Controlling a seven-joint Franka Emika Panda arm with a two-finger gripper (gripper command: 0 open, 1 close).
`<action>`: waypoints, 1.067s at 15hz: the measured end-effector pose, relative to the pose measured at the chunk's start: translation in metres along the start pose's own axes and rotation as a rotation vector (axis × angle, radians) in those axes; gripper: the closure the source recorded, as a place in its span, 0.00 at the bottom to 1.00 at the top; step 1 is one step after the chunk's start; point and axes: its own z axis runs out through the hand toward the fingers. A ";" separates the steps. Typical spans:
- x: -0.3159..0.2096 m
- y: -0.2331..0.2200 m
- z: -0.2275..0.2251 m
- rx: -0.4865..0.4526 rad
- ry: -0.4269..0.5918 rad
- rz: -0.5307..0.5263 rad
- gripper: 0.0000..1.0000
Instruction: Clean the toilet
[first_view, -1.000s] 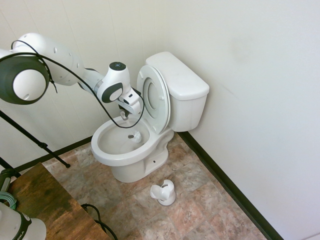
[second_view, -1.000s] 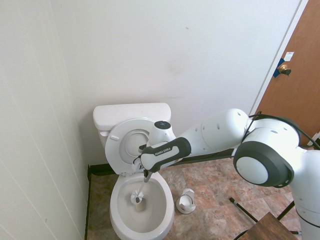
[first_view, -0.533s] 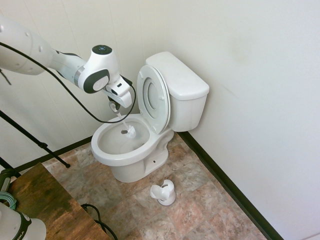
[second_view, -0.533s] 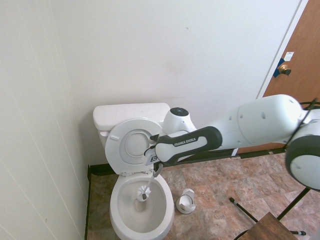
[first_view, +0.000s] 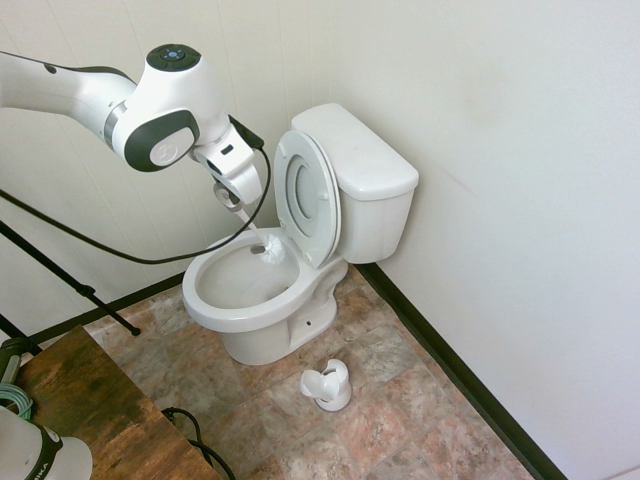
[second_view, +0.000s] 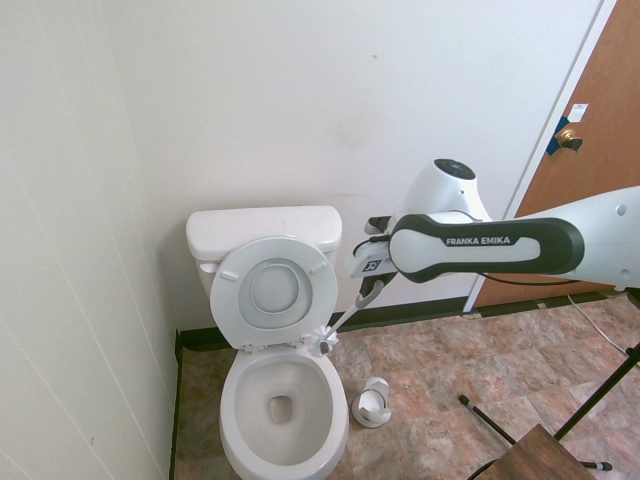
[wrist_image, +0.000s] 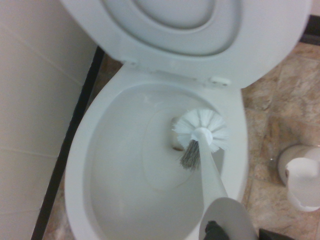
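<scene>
Toilet (first_view: 262, 300) sits in corner against back wall, seat + lid (second_view: 275, 293) tipped up against tank (first_view: 362, 165). Gripper (second_view: 371, 291) hangs above and off to the side of the bowl, clamped on the handle of a white toilet brush (second_view: 340, 322). Brush long axis runs diagonal, down from gripper toward bowl; bristle head (first_view: 271, 248) is near the rear rim by the seat hinge, looks lifted clear of the water. Wrist view: head (wrist_image: 201, 130) over the bowl opening w/ drain behind it. So bowl lies below + forward of gripper along brush axis. Brush holder (first_view: 328, 384) on floor tiles just beside toilet base, empty. Likely next: either dip back in to scrub or carry brush to holder, can't tell which.
</scene>
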 end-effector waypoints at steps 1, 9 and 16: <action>0.015 0.009 -0.001 -0.002 0.009 0.033 1.00; 0.128 0.043 0.060 -0.153 0.069 0.204 1.00; 0.170 0.088 0.148 -0.292 0.019 0.283 1.00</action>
